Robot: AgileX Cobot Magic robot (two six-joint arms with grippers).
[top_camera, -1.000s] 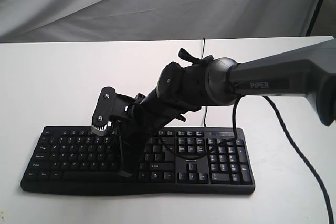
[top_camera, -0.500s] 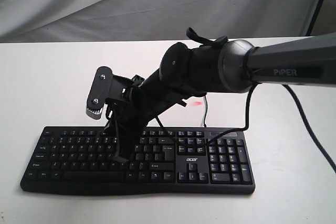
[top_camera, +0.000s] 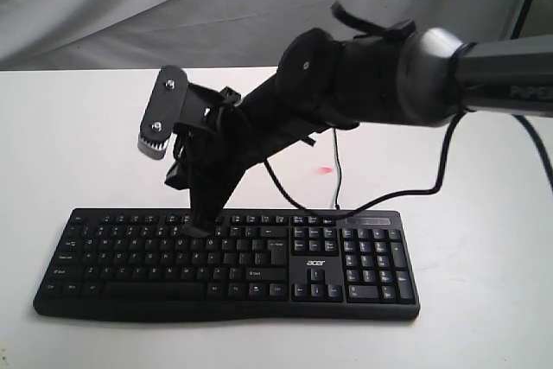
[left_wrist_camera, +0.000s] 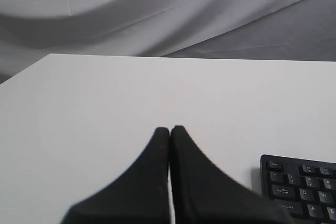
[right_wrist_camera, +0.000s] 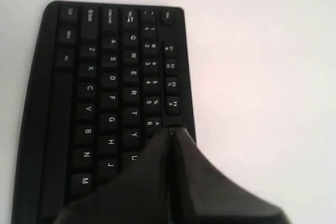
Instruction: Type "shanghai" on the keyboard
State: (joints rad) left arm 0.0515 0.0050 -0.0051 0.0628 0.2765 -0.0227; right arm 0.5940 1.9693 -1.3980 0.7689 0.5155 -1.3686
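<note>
Over the left half of the keyboard [top_camera: 259,265], which lies flat on the white surface [top_camera: 78,136], my right gripper [top_camera: 197,229] reaches across from the right and points down at the upper key rows. Its jaws are pressed together into one blunt tip, holding nothing. In the right wrist view that tip sits at the number row, among its middle digits. It touches no key but hovers.

My right arm is lifting away from the keyboard, and I cannot read which letter is due, if any still is. The next move calls for raising the right arm further; whether another press follows, I cannot tell.

My left gripper [left_wrist_camera: 169,129], jaws likewise closed and empty, hangs over bare surface beside a corner of the keyboard, outside the exterior view.
</note>
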